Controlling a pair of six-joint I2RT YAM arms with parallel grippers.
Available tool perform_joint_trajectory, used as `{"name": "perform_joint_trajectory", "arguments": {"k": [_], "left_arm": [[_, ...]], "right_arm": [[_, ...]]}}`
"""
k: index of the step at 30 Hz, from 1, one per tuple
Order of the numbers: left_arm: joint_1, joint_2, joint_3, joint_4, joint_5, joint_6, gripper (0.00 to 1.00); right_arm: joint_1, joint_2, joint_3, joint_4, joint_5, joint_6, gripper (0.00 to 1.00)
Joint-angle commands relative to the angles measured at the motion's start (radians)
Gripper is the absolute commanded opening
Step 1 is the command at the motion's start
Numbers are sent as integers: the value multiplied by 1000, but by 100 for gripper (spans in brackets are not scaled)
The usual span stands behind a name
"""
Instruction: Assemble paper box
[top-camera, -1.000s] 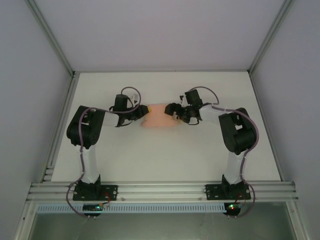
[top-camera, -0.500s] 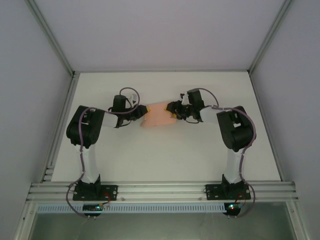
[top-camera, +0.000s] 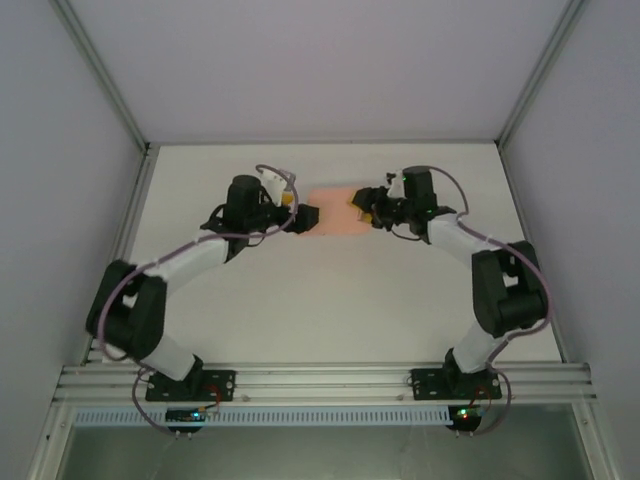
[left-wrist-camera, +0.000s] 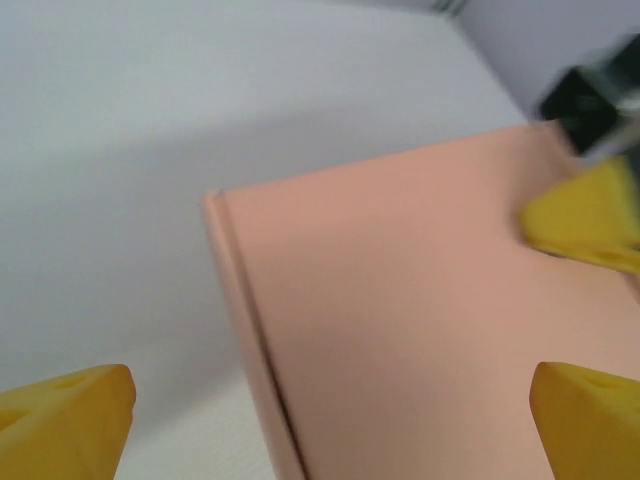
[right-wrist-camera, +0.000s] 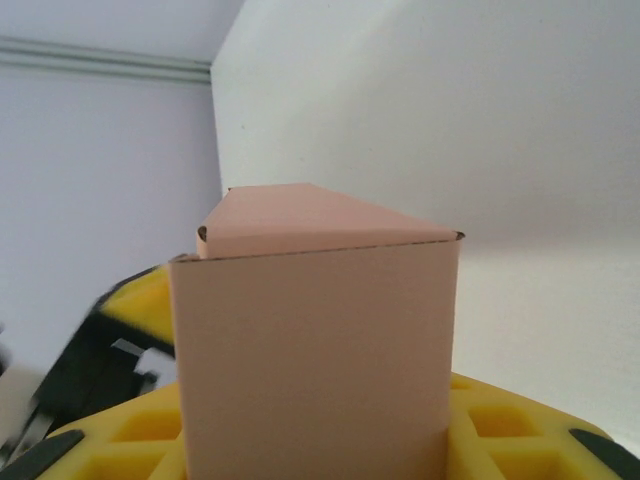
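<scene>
Paper box (top-camera: 335, 212), centre frame: right gripper (top-camera: 364, 206) clamps its right edge, left gripper (top-camera: 303, 216) gapes around its left edge, white table (top-camera: 330, 310) spreading wide below.

The paper box (top-camera: 335, 208) (salmon-pink card, one flap slanting over) is at the far middle of the table (top-camera: 330, 300).

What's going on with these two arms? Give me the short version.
Two robot arms are working on a salmon-pink paper box toward the far middle of the white table. The right gripper appears clamped on the box's right end. The left gripper sits at the left end, open wide, with the box's edge between its fingers but not pinched. The box already looks folded into shape, and one end flap leans inward.
</scene>
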Motion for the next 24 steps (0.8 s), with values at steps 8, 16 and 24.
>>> {"name": "perform_joint_trajectory", "arguments": {"k": [8, 16, 24], "left_arm": [[-283, -138, -54, -75, -245, 844, 100], [-403, 11, -9, 63, -562, 994, 100], [-423, 96, -1, 210, -582, 1018, 84]], "right_arm": [[-141, -193, 75, -559, -88, 113, 37], [-186, -198, 112, -716, -153, 106, 37], [-183, -191, 111, -735, -189, 98, 40]]}}
